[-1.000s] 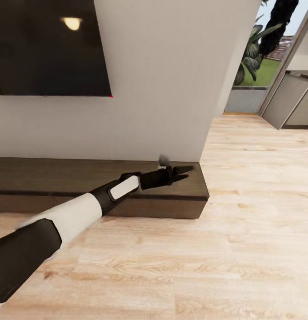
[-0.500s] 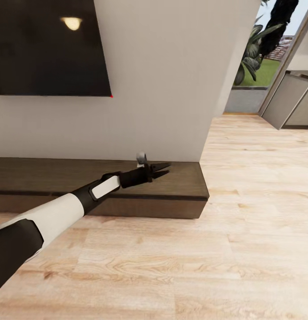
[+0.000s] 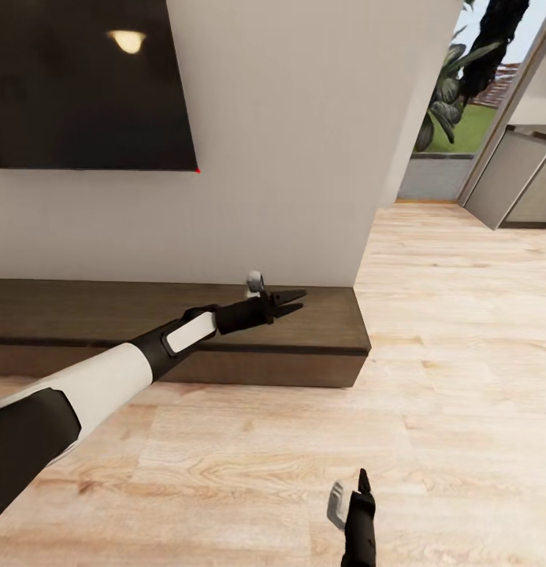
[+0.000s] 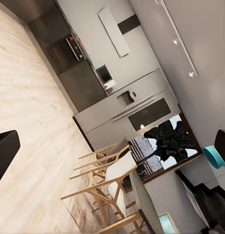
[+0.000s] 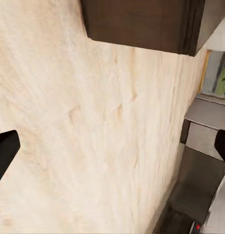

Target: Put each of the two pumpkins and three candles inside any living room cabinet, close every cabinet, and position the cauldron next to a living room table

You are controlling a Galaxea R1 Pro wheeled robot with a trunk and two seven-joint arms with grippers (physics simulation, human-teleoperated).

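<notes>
The long low dark brown cabinet (image 3: 320, 346) runs along the white wall, with its fronts shut flat. My left gripper (image 3: 291, 299) hovers over the floor in front of the cabinet, open and empty. Its fingers (image 4: 5, 151) stand wide apart in the left wrist view. My right gripper (image 3: 359, 492) pokes up at the lower edge of the head view over the plank floor, open and holding nothing. The right wrist view looks down at the floor and the cabinet's end (image 5: 141, 24). The pumpkins, candles, cauldron and table are out of view.
A black TV (image 3: 83, 79) hangs on the wall above the cabinet. Light wood floor (image 3: 430, 378) stretches to the right toward an opening with plants (image 3: 454, 94) and grey cupboards (image 3: 513, 181). The left wrist view shows wooden stools (image 4: 107, 180) and a grey fridge (image 4: 127, 112).
My left gripper pulled back leftward in front of the cabinet and rose a little, then eased slightly right. My right gripper has come up into the bottom of the head view.
</notes>
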